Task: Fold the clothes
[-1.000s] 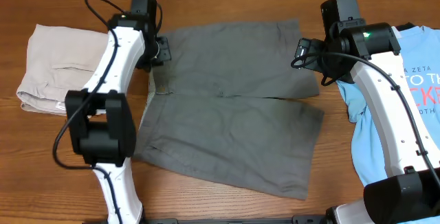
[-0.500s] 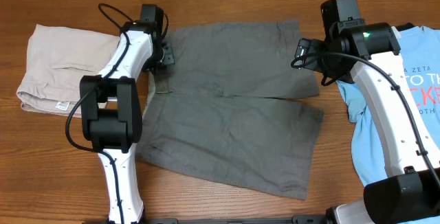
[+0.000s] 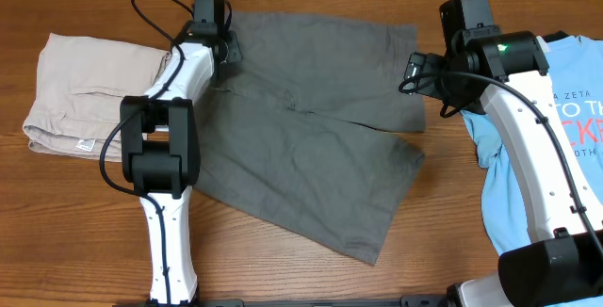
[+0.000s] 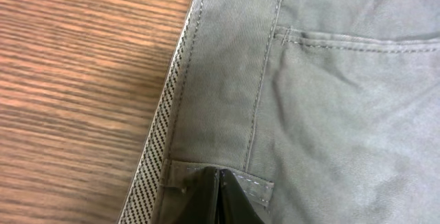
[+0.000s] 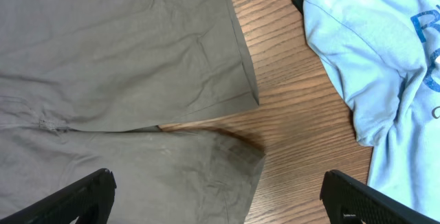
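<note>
Our left gripper [image 4: 218, 198] pinches the waistband [image 4: 220, 80] of the grey shorts [image 3: 311, 137], which lie spread flat across the middle of the tabletop [image 3: 75, 232]; our right gripper [image 5: 220, 200] hangs wide open over the leg hems [image 5: 240, 107]. We judge no fold made yet.

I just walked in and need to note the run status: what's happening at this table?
The left gripper is shut on the waistband of the grey shorts, which lie spread out and unfolded on the table. The right gripper hangs open above the shorts' leg hems, holding nothing. A folded beige garment lies on the left side and a light blue T-shirt on the right.
</note>
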Motion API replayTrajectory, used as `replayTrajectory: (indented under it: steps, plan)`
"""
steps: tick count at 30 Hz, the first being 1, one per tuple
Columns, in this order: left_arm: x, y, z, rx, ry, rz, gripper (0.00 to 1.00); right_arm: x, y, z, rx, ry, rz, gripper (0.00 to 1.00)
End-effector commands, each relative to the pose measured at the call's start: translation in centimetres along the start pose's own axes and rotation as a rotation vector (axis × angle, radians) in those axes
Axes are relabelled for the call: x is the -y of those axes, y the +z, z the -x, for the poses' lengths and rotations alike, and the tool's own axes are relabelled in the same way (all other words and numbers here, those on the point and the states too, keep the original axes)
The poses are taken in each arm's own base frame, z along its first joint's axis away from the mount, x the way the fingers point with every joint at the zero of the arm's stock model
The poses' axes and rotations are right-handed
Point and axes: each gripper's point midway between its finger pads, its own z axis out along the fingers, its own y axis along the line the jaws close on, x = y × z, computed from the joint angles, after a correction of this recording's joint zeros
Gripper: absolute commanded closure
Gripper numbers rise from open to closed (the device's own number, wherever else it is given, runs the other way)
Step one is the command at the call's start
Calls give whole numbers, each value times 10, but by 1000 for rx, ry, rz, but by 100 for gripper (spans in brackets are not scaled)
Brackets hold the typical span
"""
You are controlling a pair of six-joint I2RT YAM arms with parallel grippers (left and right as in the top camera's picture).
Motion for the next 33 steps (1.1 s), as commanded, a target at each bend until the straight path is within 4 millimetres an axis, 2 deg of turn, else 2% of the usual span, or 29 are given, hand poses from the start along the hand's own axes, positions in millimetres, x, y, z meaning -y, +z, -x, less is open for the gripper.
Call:
replayTrajectory:
  steps: [1,3,6,7,9,13,15,16,17,19,22,26,31,33]
  plan:
    - [23,12,-35,-138,33,-103,93,0,-5,6,23,6,2,0]
    - [32,-26,-2,-86,35,-119,87,0,-5,6,23,6,2,0]
    - [39,-108,44,-13,33,-143,78,0,-5,6,23,6,2,0]
    - [39,-131,51,-1,33,-147,77,0,-5,6,23,6,2,0]
    - [36,-193,60,19,32,-154,76,0,-5,6,23,6,2,0]
    - [22,-291,47,21,32,-154,70,0,-5,6,23,6,2,0]
    - [13,-328,33,9,32,-151,62,0,-5,6,23,6,2,0]
    - [6,-353,19,-8,33,-145,58,0,-5,6,23,6,2,0]
    - [1,-365,10,-25,33,-138,56,0,-5,6,23,6,2,0]
    - [-7,-384,-9,-65,37,-123,49,0,-5,6,23,6,2,0]
    - [-18,-398,-36,-147,80,-97,43,0,-5,6,23,6,2,0]
    - [-37,-397,-59,-245,93,-5,43,0,-5,6,23,6,2,0]
    - [-42,-385,-75,-310,82,18,45,0,-5,6,25,11,6,0]
    - [-45,-383,-84,-335,71,28,45,-7,-6,11,39,18,39,0]
